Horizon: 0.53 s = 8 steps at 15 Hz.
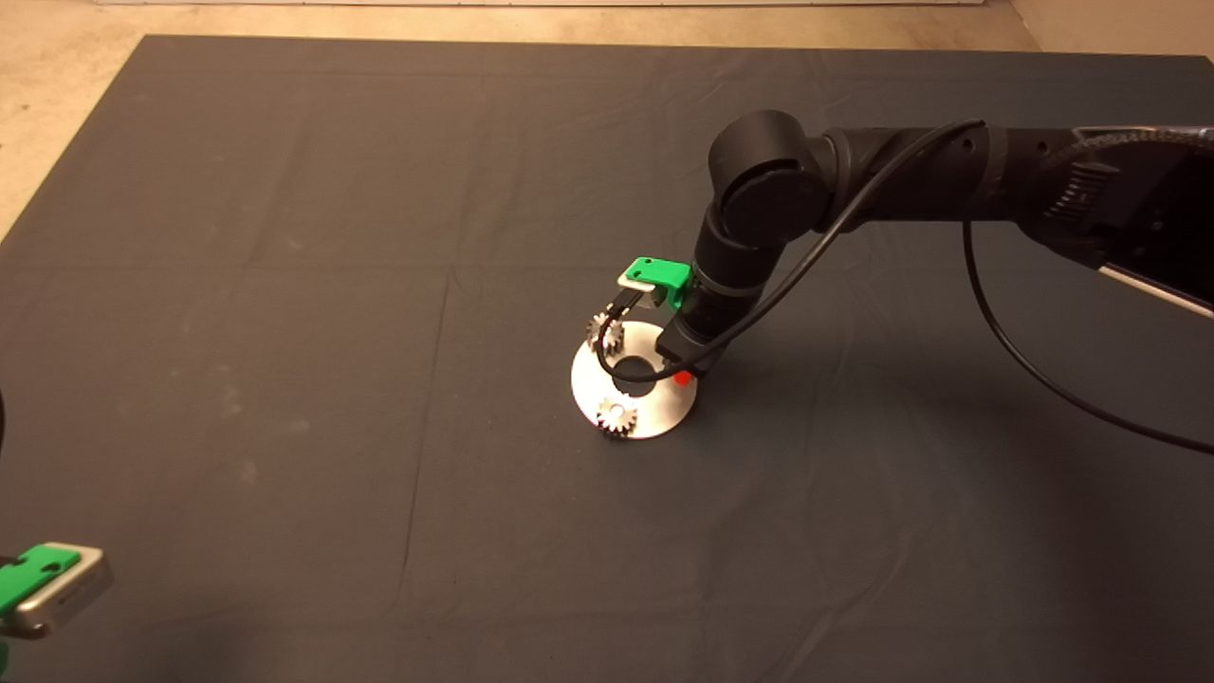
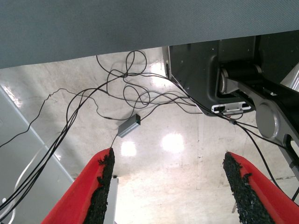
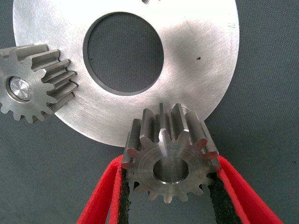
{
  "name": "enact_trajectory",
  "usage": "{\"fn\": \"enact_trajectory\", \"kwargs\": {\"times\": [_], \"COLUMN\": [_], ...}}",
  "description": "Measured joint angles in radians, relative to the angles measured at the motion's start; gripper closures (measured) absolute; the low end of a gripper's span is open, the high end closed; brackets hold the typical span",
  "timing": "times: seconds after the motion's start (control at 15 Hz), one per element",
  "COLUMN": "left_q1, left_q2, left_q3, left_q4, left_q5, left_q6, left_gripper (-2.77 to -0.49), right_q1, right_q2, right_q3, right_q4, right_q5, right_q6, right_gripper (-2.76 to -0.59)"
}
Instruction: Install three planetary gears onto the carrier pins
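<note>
The round silver disc (image 1: pixel 654 403) lies mid-mat; it also shows in the right wrist view (image 3: pixel 201 56). One planetary gear (image 1: pixel 616 417) sits on its near rim, another (image 1: pixel 605 332) on its far-left rim. In the right wrist view one seated gear (image 3: pixel 30 88) shows a shiny carrier pin (image 3: pixel 21 88) in its hole. My right gripper (image 1: pixel 679 376) is at the disc's right edge. Its red fingers (image 3: pixel 105 196) are shut on a third gear (image 3: pixel 170 140) at the disc's rim (image 3: pixel 169 161). The arm hides this gear in the head view. My left gripper (image 1: pixel 38 588) is parked at the lower left, open (image 2: pixel 170 158).
The dark mat (image 1: pixel 285 285) covers the table. A black cable (image 1: pixel 1024 360) hangs from the right arm over the mat. The left wrist view looks past the mat's edge at the floor, with loose cables (image 2: pixel 126 93) and a dark machine base (image 2: pixel 210 70).
</note>
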Motion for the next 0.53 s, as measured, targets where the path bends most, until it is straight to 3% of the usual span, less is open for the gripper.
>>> {"fn": "enact_trajectory", "kwargs": {"times": [0.53], "left_q1": [0.0], "left_q2": [0.0], "left_q3": [0.0], "left_q4": [0.0], "left_q5": [0.0], "left_q6": [0.0], "left_gripper": [-1.61], "right_q1": [0.0], "right_q2": [0.0], "right_q3": [0.0], "right_q4": [0.004], "right_q5": [0.0], "right_q6": [-0.023], "right_gripper": [-0.99]}}
